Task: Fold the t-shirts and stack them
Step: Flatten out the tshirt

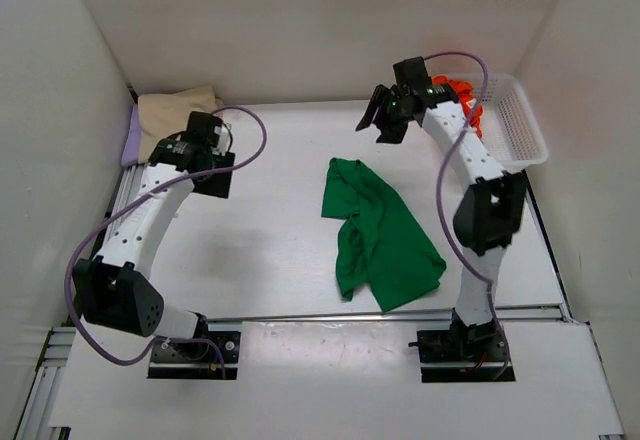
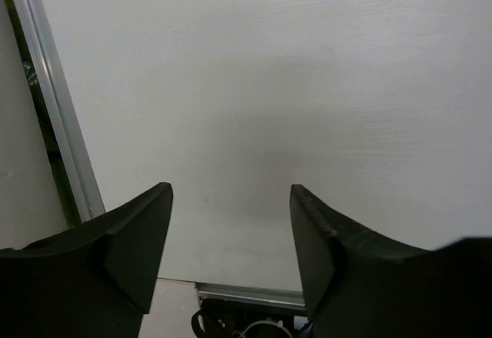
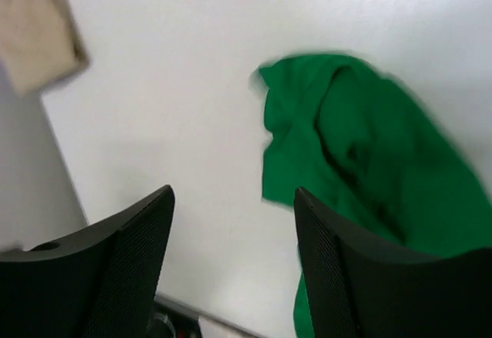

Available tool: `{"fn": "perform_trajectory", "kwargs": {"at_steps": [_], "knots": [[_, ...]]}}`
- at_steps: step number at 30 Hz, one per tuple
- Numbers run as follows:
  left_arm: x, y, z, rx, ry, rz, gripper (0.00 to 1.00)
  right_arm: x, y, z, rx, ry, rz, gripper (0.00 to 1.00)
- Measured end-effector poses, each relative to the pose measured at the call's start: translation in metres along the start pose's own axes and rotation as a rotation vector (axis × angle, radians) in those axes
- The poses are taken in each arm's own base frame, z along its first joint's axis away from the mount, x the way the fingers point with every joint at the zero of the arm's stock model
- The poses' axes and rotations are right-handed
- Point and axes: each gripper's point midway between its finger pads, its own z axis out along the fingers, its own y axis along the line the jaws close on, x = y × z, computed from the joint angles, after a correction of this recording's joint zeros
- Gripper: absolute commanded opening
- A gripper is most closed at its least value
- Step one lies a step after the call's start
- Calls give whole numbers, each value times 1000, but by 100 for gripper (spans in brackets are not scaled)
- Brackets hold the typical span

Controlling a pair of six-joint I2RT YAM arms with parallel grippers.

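The white table carries a crumpled green shirt at its middle, nearer the right arm. A white mesh basket stands at the far right corner, with an orange shirt bunched at its left end. A folded beige shirt lies in the far left corner on a purple shirt, of which only an edge shows. The right gripper hangs released above the table, beyond the green shirt, holding nothing. The left gripper is released too, over bare table.
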Motion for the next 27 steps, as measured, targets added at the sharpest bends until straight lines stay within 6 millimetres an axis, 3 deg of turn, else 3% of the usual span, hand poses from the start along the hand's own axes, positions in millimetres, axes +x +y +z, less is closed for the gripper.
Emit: {"fn": "perform_trajectory", "kwargs": {"at_steps": [2, 4, 6, 9, 11, 13, 15, 17, 21, 25, 27], "knots": [[-1, -17, -6, 33, 3, 49, 78, -25, -11, 28, 74, -1, -15, 71], [0, -40, -13, 82, -1, 113, 79, -27, -23, 35, 137, -3, -63, 72], [8, -71, -19, 152, 1, 195, 80, -3, -29, 22, 184, 15, -134, 74], [38, -130, -31, 285, 39, 371, 83, 76, -33, -29, 186, 83, -222, 74], [61, -174, -42, 387, 68, 509, 86, 112, -37, -60, 138, 85, -222, 74], [84, -215, -49, 481, 97, 626, 89, 138, -66, -86, 145, 76, -154, 72], [104, -248, -49, 551, 127, 703, 90, 160, -103, -92, 188, 70, -61, 72], [120, -278, -43, 606, 144, 756, 90, 195, -140, -90, 268, 115, 23, 72], [144, -319, -21, 660, 178, 813, 90, 250, -185, -87, 413, 195, 133, 72], [164, -342, 8, 672, 238, 834, 90, 264, -207, -87, 501, 163, 239, 75], [163, -348, 11, 679, 236, 831, 83, 265, -214, -86, 535, 146, 275, 76]]}}
